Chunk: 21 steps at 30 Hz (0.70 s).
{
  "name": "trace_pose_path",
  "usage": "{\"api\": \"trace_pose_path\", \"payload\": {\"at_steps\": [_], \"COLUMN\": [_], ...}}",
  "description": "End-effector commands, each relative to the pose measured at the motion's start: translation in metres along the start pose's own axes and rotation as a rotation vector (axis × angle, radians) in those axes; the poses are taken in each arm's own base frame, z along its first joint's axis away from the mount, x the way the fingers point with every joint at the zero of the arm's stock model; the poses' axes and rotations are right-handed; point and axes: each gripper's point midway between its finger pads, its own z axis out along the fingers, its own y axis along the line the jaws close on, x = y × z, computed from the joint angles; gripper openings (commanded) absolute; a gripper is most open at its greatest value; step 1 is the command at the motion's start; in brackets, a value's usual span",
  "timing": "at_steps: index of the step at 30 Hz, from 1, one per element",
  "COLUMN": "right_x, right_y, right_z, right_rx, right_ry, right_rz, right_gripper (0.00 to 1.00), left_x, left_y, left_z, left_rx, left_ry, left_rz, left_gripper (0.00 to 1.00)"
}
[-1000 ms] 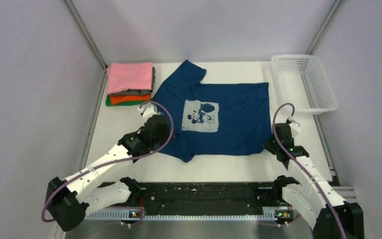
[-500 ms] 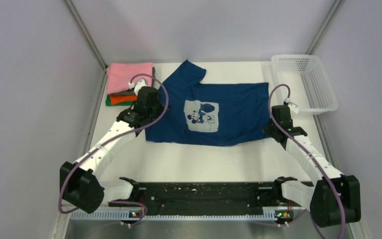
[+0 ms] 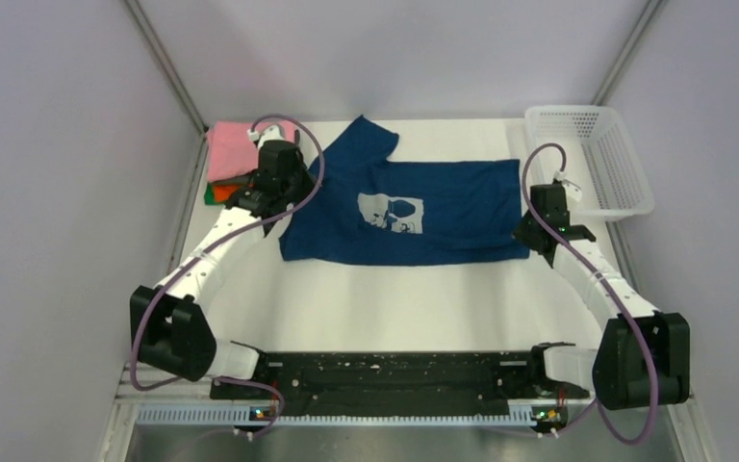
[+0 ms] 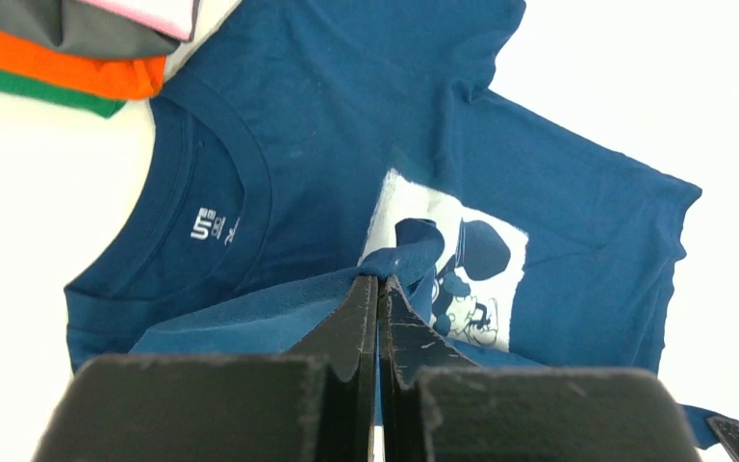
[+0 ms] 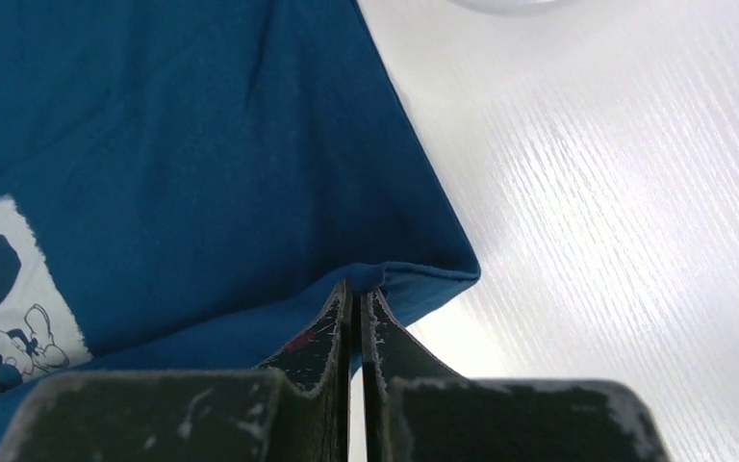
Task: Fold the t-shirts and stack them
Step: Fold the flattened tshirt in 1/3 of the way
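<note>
Mid-fold of the navy t-shirt (image 3: 443, 207), which lies spread on the desk (image 3: 394, 308) between the two arms. Its near long edge is raised and doubled over the body.

The left fingers (image 4: 377, 289) are clenched on a thin pinch of that raised edge. The collar (image 4: 207, 183) lies ahead of their tips and to the left, and the print (image 4: 462, 265) just ahead and to the right. The right fingers (image 5: 356, 300) are clenched on the hem corner at the other end, with bare desk directly to their right.

Probable faults:
- Both grips hold only a narrow bite of soft cloth, so either end may slip free if it is pulled taut.
- The span between the two grips sags. If the arms advance unevenly, the crease would probably skew across the print.
- The far sleeve (image 3: 366, 135), beyond the left fingers, lies outside the fold line and may be left protruding.

Surroundings: the folded stack (image 3: 241, 154), with pink on top over grey, orange and green, sits just beyond and to the left of the left fingers. It is close enough that a wide sweep could knock it out of line. The basket (image 3: 592, 159) stands beyond and to the right of the right fingers, apart from the cloth, and obstructs nothing. Nothing lies on the shirt ahead of either grip.
</note>
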Motion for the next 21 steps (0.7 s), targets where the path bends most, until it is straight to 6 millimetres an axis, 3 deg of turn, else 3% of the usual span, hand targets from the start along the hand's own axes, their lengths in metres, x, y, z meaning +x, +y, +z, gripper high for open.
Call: {"api": "trace_pose_path", "payload": {"at_steps": [1, 7, 10, 12, 13, 14, 16, 17, 18, 21], "right_x": [-0.036, -0.042, -0.052, -0.059, -0.062, -0.066, -0.064, -0.063, -0.062, -0.061], "right_y": [0.009, 0.009, 0.011, 0.013, 0.015, 0.017, 0.024, 0.028, 0.031, 0.04], "right_z": [-0.001, 0.014, 0.029, 0.037, 0.04, 0.042, 0.043, 0.042, 0.041, 0.031], "right_rx": [-0.017, 0.013, 0.027, 0.045, 0.047, 0.051, 0.032, 0.014, -0.008, -0.061], "right_ry": [-0.085, -0.09, -0.123, -0.123, -0.122, -0.12, -0.083, -0.071, -0.062, -0.058], "right_rz": [0.02, 0.02, 0.043, 0.048, 0.043, 0.039, 0.029, 0.023, 0.017, 0.002], "right_gripper": [0.0, 0.0, 0.04, 0.15, 0.21, 0.31, 0.46, 0.53, 0.58, 0.75], "left_x": [-0.037, -0.049, -0.053, -0.05, -0.048, -0.042, -0.04, -0.04, -0.04, -0.039], "left_y": [-0.02, -0.017, -0.014, -0.011, -0.01, -0.003, 0.0, 0.002, 0.002, -0.003], "left_z": [0.008, 0.034, 0.064, 0.089, 0.101, 0.116, 0.124, 0.125, 0.124, 0.114], "left_rx": [0.071, 0.056, 0.034, 0.027, 0.018, -0.019, -0.059, -0.081, -0.086, -0.069], "left_ry": [-0.075, -0.08, -0.043, 0.007, 0.028, 0.058, 0.117, 0.136, 0.145, 0.164], "left_rz": [0.021, 0.027, 0.04, 0.062, 0.087, 0.102, 0.132, 0.135, 0.139, 0.128], "left_gripper": [0.0, 0.0, 0.0, 0.05, 0.15, 0.33, 0.65, 0.88, 0.97, 0.99]}}
